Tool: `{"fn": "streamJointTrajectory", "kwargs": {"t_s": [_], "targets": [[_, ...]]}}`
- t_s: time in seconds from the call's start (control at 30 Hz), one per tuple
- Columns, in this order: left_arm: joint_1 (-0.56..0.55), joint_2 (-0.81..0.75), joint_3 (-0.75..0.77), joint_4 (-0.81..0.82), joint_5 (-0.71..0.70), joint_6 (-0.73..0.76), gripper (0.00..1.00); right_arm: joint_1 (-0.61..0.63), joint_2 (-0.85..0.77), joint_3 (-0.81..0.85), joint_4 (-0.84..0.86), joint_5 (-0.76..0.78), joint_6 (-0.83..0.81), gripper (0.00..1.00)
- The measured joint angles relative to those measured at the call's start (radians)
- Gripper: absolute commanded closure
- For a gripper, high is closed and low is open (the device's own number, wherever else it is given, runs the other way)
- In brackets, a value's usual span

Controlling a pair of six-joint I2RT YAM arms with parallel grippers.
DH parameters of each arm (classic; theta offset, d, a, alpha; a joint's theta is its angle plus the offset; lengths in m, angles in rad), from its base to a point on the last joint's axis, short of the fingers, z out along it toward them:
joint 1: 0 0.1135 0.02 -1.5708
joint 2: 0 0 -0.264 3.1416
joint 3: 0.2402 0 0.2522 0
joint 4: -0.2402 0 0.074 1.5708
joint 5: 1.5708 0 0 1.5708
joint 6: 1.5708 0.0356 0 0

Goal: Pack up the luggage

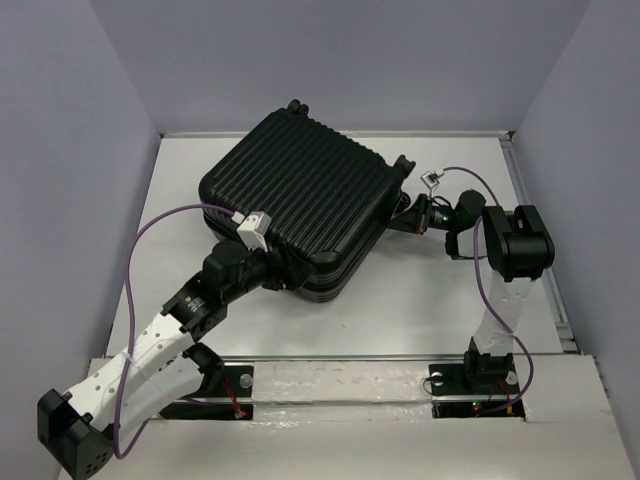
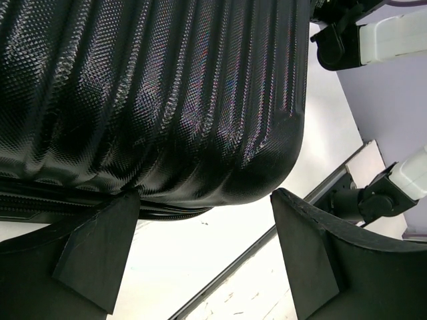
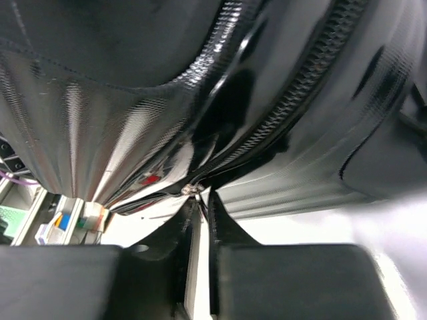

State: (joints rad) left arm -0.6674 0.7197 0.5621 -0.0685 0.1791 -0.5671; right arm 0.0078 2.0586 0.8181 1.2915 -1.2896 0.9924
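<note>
The right gripper (image 3: 201, 203) was pinched shut on the zipper pull (image 3: 193, 190) at its tips; left gripper (image 2: 203, 203) gaped empty, luggage (image 1: 300, 190) just ahead.

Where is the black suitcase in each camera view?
Top external: the suitcase lies upper centre on the table.
Left wrist: its ribbed corner fills the upper left.
Right wrist: its glossy shell fills the upper frame.
Shared landmark: the zipper seam round its side.
</note>
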Motion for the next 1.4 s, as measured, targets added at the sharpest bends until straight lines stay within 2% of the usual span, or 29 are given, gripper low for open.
{"fn": "streamJointTrajectory", "kwargs": {"t_s": [0.23,0.33,0.43,0.47,0.57,0.67,0.73,0.83,0.93,1.0,1.13,1.17,1.23,1.27,1.33,1.4], "targets": [[0.0,0.068,0.001,0.04,-0.004,-0.021,0.1,0.007,-0.031,-0.059,0.011,0.063,-0.01,0.93],[0.0,0.113,0.001,0.082,-0.008,-0.028,0.11,0.031,-0.124,-0.162,0.002,0.176,-0.084,0.93],[0.0,0.169,0.022,0.117,-0.012,-0.033,0.11,0.11,-0.267,-0.27,-0.074,0.367,-0.266,0.93],[0.0,0.192,0.038,0.121,-0.015,-0.032,0.11,0.173,-0.365,-0.304,-0.224,0.489,-0.356,0.93],[0.0,0.26,0.097,0.134,-0.04,-0.028,0.11,0.369,-0.539,-0.357,-0.415,0.72,-0.501,0.93],[-0.008,0.329,0.159,0.16,-0.061,-0.028,0.11,0.62,-0.705,-0.42,-0.558,0.839,-0.541,0.93],[-0.02,0.373,0.19,0.161,-0.058,-0.029,0.11,0.774,-0.763,-0.41,-0.644,1.005,-0.57,0.93],[-0.042,0.411,0.238,0.122,-0.047,-0.031,0.11,0.901,-0.775,-0.378,-0.718,1.193,-0.567,0.93],[-0.055,0.436,0.28,0.071,-0.042,-0.036,0.11,1.009,-0.693,-0.311,-0.723,1.365,-0.546,0.93],[-0.054,0.443,0.3,0.049,-0.041,-0.039,0.11,1.064,-0.609,-0.269,-0.666,1.508,-0.529,0.93],[-0.048,0.444,0.322,0.024,-0.068,-0.05,0.09,1.127,-0.496,-0.268,-0.479,1.7,-0.475,0.91],[-0.049,0.444,0.325,0.021,-0.073,-0.052,0.08,1.136,-0.485,-0.278,-0.445,1.722,-0.466,0.82],[-0.052,0.443,0.341,0.0,-0.089,-0.053,0.06,1.146,-0.494,-0.298,-0.42,1.739,-0.445,0.49],[-0.057,0.443,0.357,-0.01,-0.104,-0.052,0.05,1.159,-0.512,-0.317,-0.413,1.738,-0.429,0.26],[-0.06,0.441,0.411,-0.034,-0.136,-0.037,0.03,1.209,-0.585,-0.368,-0.435,1.686,-0.412,0.07],[-0.053,0.441,0.492,-0.034,-0.163,-0.013,0.01,1.259,-0.677,-0.402,-0.507,1.65,-0.399,0.02]]}}
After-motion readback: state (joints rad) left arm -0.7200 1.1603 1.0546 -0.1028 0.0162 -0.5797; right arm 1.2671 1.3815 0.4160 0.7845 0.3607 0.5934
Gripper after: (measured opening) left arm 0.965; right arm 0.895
